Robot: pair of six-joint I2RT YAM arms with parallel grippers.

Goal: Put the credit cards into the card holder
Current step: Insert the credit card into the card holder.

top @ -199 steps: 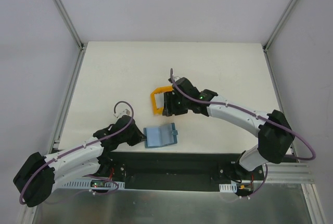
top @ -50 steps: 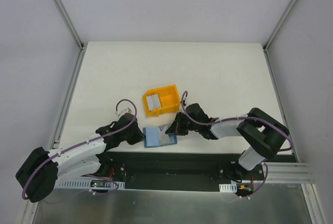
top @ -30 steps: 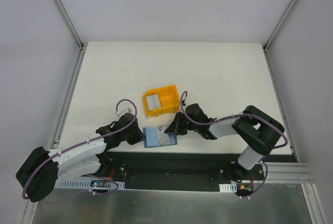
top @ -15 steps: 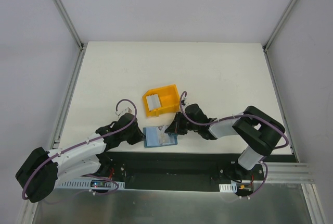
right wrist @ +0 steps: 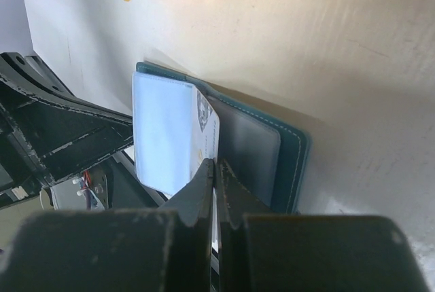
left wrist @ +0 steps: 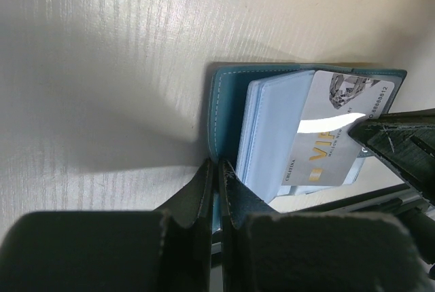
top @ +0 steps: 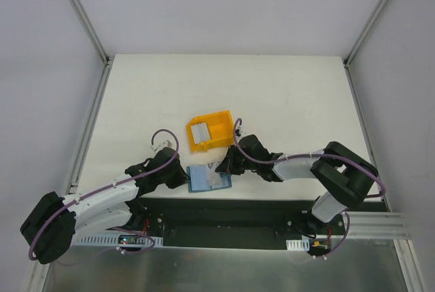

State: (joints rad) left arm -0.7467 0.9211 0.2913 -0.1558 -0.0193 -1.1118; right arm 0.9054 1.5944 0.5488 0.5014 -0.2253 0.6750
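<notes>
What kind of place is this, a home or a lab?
Probably a robot lab test cell: a white table framed by aluminium rails and plain grey walls, with a left arm and right arm bolted at its near edge.

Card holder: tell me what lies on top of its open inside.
A pale credit card lies across the light blue pockets of the card holder, pinched by the right hand. The left hand clamps the holder's edge. Whether cards sit inside the pockets is covered.
</notes>
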